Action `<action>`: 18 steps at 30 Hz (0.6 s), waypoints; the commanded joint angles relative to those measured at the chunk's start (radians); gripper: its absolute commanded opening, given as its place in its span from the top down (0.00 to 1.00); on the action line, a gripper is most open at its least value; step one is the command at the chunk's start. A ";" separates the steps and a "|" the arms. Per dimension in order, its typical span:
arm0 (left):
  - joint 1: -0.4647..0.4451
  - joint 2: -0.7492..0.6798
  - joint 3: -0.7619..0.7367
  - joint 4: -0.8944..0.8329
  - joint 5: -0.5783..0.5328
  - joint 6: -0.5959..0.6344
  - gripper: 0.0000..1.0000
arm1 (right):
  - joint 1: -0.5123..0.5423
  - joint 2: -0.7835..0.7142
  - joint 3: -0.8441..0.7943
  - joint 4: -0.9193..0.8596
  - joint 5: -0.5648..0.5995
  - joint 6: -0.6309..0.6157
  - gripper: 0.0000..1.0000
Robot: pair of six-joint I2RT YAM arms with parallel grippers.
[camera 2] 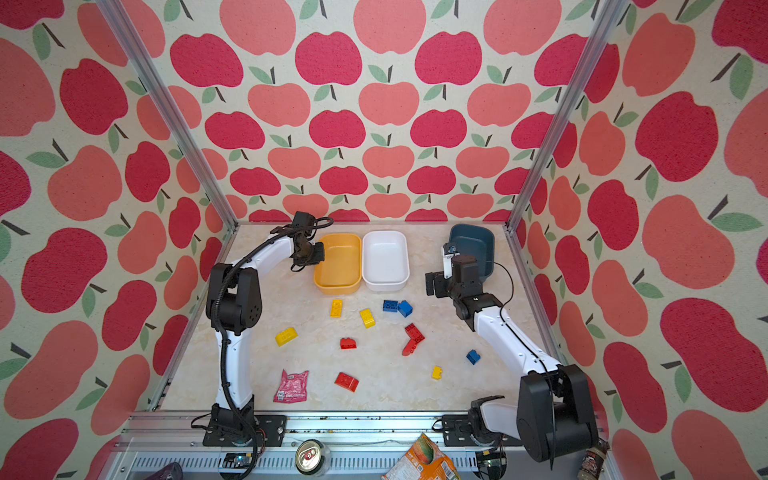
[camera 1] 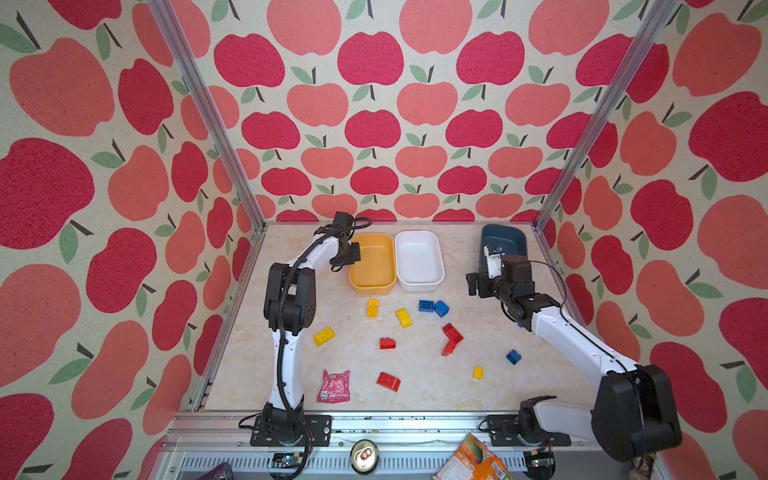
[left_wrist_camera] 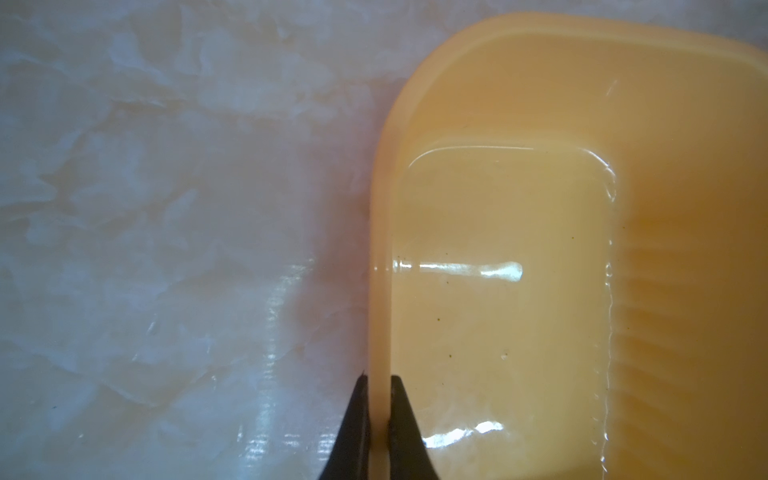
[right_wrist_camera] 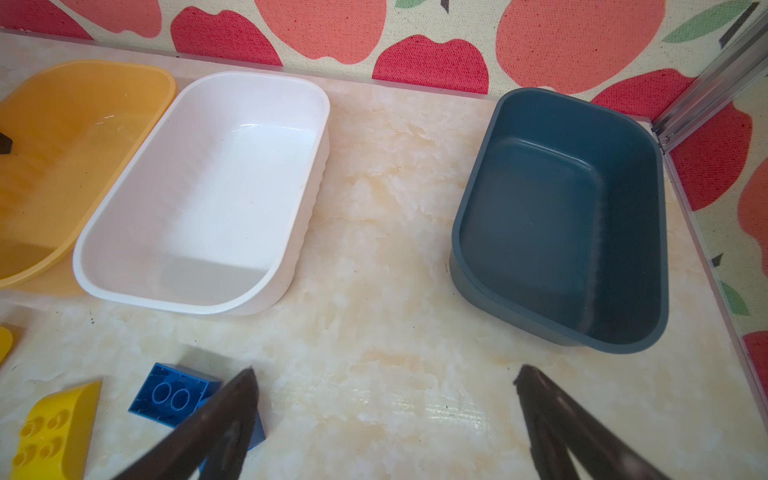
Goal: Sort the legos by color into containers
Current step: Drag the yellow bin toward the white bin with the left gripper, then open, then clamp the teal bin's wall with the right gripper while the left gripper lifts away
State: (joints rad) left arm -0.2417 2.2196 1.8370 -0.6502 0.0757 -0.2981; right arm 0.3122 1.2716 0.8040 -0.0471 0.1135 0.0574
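Apple-print wallpaper [camera 1: 374, 124] closes in three sides of this little cell, and a pale marbled tabletop [camera 1: 415, 399] carries everything. Along the back stand the three containers: a yellow-orange tub [camera 1: 374, 266] with a white tub [camera 1: 419, 259] touching its side, and a dark blue-grey tub [camera 1: 509, 243] well apart in the far right corner.

The left gripper [left_wrist_camera: 379, 380] is pinched tight on the outer long wall of the yellow-orange tub. Its wrist view plainly shows one finger outside the rim and one inside. The right gripper [right_wrist_camera: 384, 374] hangs with its jaws spread wide, holding nothing, over bare table between the white tub and the dark one.

The legos [camera 1: 403, 318] all lie loose on the table in front of the tubs, outside them. Yellow bricks [camera 1: 372, 308] sit nearest the yellow-orange tub, and two blue bricks [camera 1: 426, 306] touch each other just in front of the white tub. Red bricks [camera 1: 452, 338] are mid-table, and more of each colour is scattered toward the front edge. A crinkled pink packet [camera 1: 333, 386] lies near the front on the left.
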 commanded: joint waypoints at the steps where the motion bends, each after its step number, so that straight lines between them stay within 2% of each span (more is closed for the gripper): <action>1: -0.010 0.015 -0.018 -0.034 0.003 -0.015 1.00 | 0.006 -0.021 0.004 -0.027 -0.010 0.010 0.01; 7: -0.008 -0.015 -0.047 -0.008 -0.003 -0.017 0.73 | 0.007 -0.017 0.013 -0.032 -0.005 0.010 0.01; 13: -0.004 -0.057 -0.062 0.014 -0.011 -0.018 0.50 | 0.003 0.010 0.047 -0.062 0.026 0.003 0.01; 18: -0.002 -0.146 -0.115 0.074 -0.036 -0.019 0.24 | -0.049 0.079 0.126 -0.150 0.051 0.008 0.01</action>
State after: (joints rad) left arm -0.2447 2.1624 1.7435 -0.6189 0.0673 -0.3218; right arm 0.2958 1.3167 0.8703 -0.1238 0.1337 0.0570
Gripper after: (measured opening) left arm 0.739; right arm 0.994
